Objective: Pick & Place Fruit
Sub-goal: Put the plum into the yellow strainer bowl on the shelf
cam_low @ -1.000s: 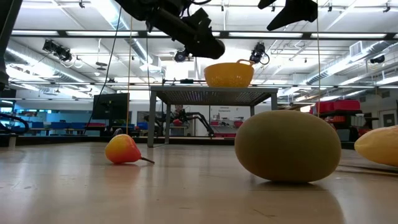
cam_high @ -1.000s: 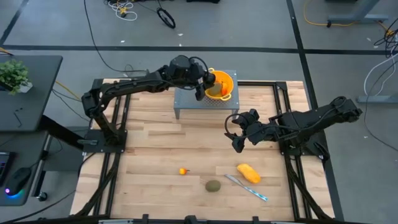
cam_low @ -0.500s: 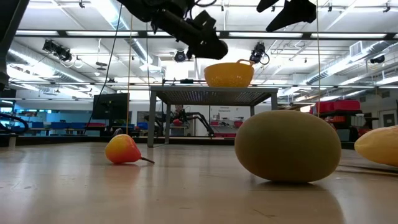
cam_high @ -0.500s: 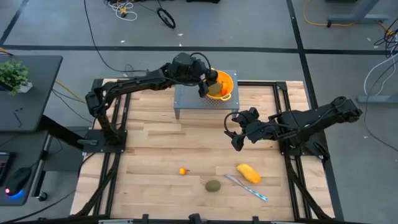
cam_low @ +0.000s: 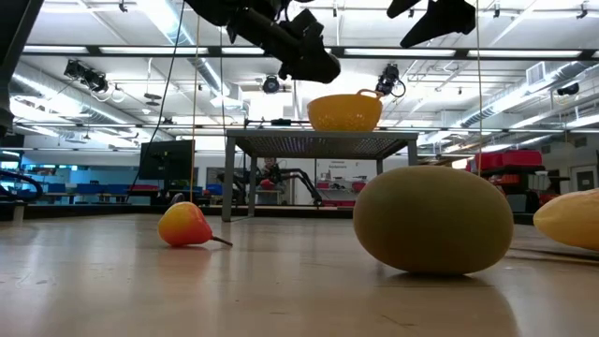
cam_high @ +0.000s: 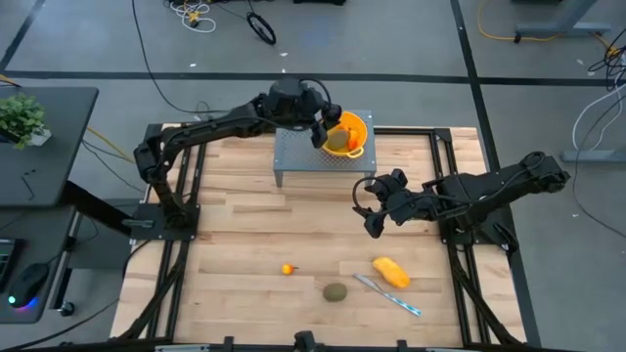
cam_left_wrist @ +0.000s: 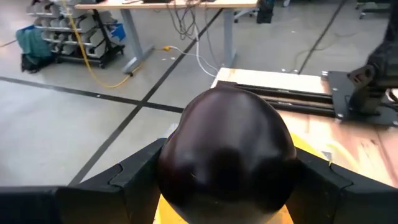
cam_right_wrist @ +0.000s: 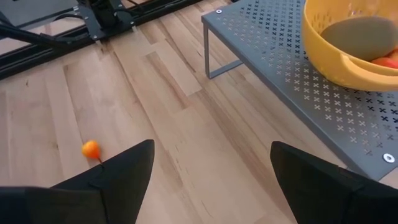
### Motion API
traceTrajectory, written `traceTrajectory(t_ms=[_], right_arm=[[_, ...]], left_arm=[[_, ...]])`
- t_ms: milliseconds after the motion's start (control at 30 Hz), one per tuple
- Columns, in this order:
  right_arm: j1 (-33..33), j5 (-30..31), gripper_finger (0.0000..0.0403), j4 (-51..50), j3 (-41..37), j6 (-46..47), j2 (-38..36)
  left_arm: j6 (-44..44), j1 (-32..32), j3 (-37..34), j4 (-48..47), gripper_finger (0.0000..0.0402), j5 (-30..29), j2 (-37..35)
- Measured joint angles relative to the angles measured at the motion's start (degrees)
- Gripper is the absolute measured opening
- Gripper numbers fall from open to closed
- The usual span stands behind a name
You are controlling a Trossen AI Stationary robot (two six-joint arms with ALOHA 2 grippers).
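The left gripper (cam_high: 321,119) is hanging above the grey perforated stand (cam_high: 298,156) at the far side of the wooden table (cam_high: 235,244), just beside the rim of the yellow colander (cam_high: 356,128). Its fingers are pinching a dark blackish ball (cam_left_wrist: 225,154), which is filling the space between them in the left wrist view. The colander is standing on the right part of the stand, and inside it an olive-green oval (cam_right_wrist: 364,37) is lying beside a small orange-red piece (cam_right_wrist: 387,62).

Nearer to the front of the table, a small orange-red fruit with a thin stem (cam_high: 287,269) is lying alone on the wood. To the right of it the second olive-green oval (cam_high: 335,291) is resting on the table, well apart from the stand. Further right, the slim silver-and-blue knife (cam_high: 389,295) is lying slanted, and the yellow-orange oblong fruit (cam_high: 391,272) is lying just beside it, on the far side of it.

The right gripper (cam_high: 373,222) is waiting above the middle of the table, to the right of the centre, with its fingers spread wide and nothing between them.
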Motion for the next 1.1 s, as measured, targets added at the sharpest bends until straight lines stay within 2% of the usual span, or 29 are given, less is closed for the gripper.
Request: traceTrajectory(t_ms=[433, 1100], right_arm=[[0.00, -0.04, 0.0332, -0.10, 0.00, -0.07, 0.00], [0.00, -0.04, 0.0332, -0.20, 0.00, -0.08, 0.00]], left_arm=[[-0.67, -0.60, -0.08, -2.70, 0.0277, 0.10, 5.04], [1.26, -0.72, -0.04, -2.73, 0.0279, 0.09, 5.20]])
